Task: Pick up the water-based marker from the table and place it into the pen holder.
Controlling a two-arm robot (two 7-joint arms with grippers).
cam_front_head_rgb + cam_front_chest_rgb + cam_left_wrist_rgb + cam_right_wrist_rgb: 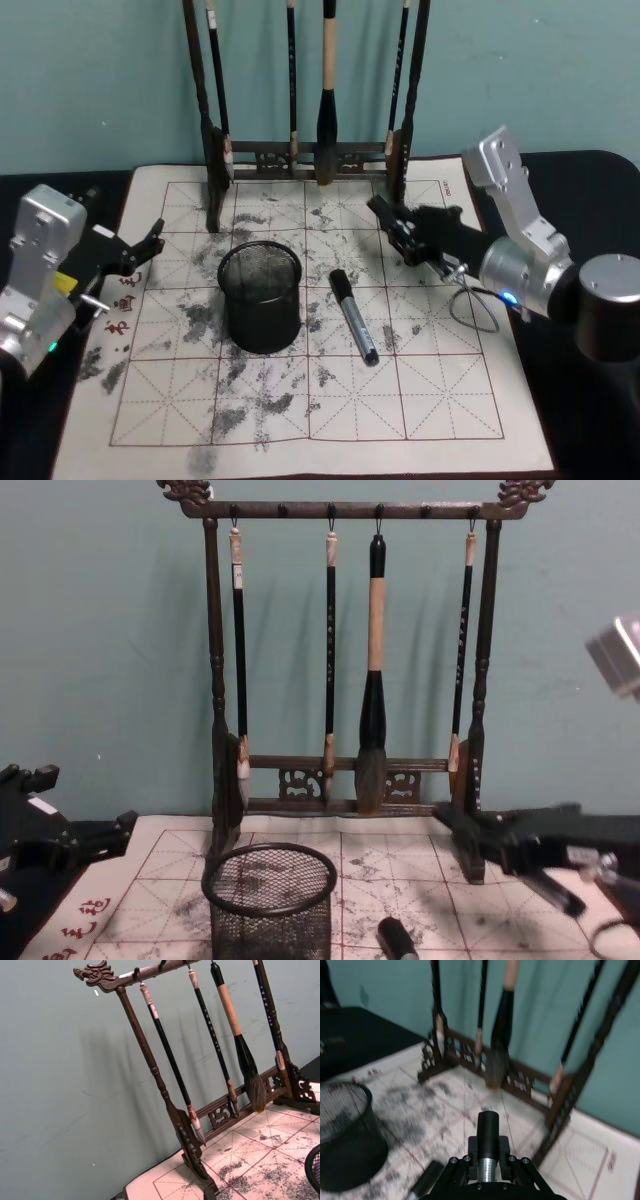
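Observation:
The water-based marker (353, 315), black with a grey band, lies flat on the ink-stained grid mat (300, 400), just right of the pen holder (260, 297), a black wire-mesh cup standing upright with nothing in it. My right gripper (392, 232) hovers above the mat, behind and right of the marker, holding a second black marker. In the right wrist view the marker's cap (425, 1182) shows low down and the pen holder (345, 1135) off to one side. My left gripper (150, 245) is open at the mat's left edge, apart from the cup. The chest view has the pen holder (270, 900) and marker tip (397, 940).
A tall dark wooden brush rack (305, 150) with several hanging brushes stands at the mat's back edge, close behind the right gripper. A thin cable loop (475, 305) lies by the right arm. The mat's front half is open space, with black table around it.

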